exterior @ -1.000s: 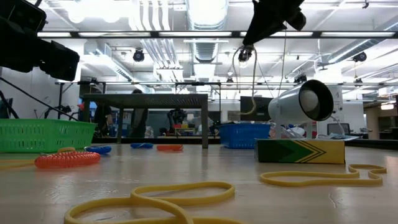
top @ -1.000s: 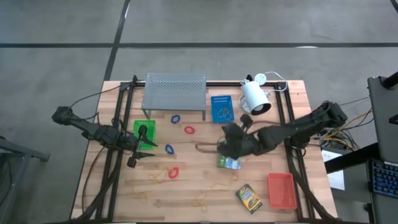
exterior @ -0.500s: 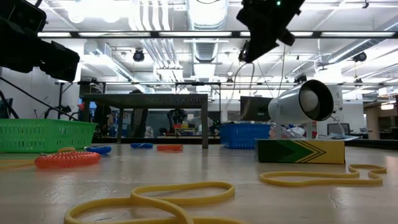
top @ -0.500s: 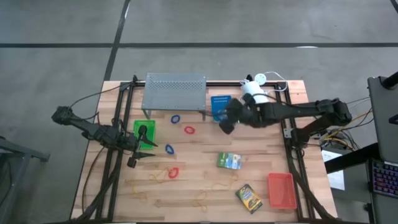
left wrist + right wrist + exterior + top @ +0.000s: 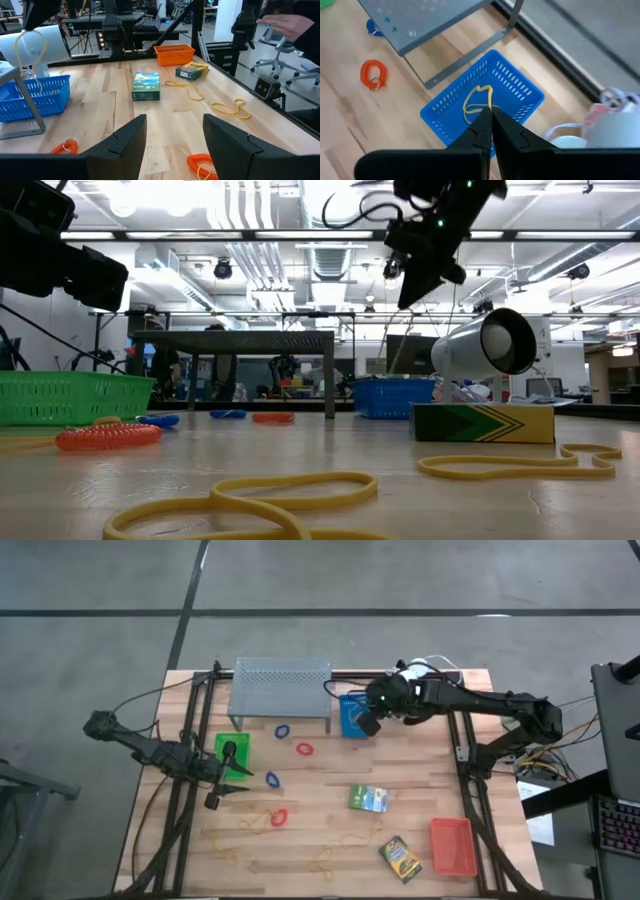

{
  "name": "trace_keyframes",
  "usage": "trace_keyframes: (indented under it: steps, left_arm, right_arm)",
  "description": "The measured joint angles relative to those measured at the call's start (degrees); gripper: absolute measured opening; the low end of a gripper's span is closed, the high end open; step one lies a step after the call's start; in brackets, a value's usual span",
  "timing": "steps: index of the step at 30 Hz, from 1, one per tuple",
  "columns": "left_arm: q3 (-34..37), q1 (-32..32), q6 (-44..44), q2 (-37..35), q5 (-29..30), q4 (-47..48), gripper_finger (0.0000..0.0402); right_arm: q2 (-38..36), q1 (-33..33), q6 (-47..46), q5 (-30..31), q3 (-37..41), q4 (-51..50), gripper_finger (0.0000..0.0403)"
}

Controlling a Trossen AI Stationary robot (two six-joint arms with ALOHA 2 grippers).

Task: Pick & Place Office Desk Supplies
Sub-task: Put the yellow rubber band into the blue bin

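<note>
My right gripper hangs shut over the blue tray at the table's far side, with a tan rubber band dangling from it. My left gripper waits open at the table's left, beside the green tray. On the wood lie red loops, blue loops, loose tan bands, a green box and a yellow-green box. The red-orange tray stands near right. My right gripper pinches the tan rubber band's upper end between its shut fingertips. The fingers slant down from the table's right side. The band hangs slack below them over the blue tray; whether its lower end touches the tray I cannot tell.
A grey perforated shelf stands at the far edge, just left of the blue tray. A white lamp lies behind the right arm at the far right. Dark frame rails run along both table sides.
My right gripper has swung from the middle of the table, near the green box, toward the far edge and now hangs over the blue tray. It has turned on the way, stayed shut, and carried the tan band along, lifted clear of the wood.
</note>
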State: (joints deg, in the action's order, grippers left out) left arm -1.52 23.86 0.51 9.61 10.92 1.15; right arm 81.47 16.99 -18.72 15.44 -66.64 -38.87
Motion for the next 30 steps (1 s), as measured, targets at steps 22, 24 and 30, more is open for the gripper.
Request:
trace_keyframes:
  steps: [22,24,30]
  left_arm:
    - [0.0,0.0,0.0,0.0,0.0,0.0,0.0200]
    - [0.0,0.0,0.0,0.0,0.0,0.0,0.0200]
    - [0.0,0.0,0.0,0.0,0.0,0.0,0.0200]
  right_arm:
    - [10.1,7.5,4.5,-11.2,3.7,5.1,0.0008]
    - [12.6,7.5,5.7,-11.2,0.6,1.4,0.0008]
    - [17.7,7.4,7.1,-11.2,-7.4,-7.2,0.0008]
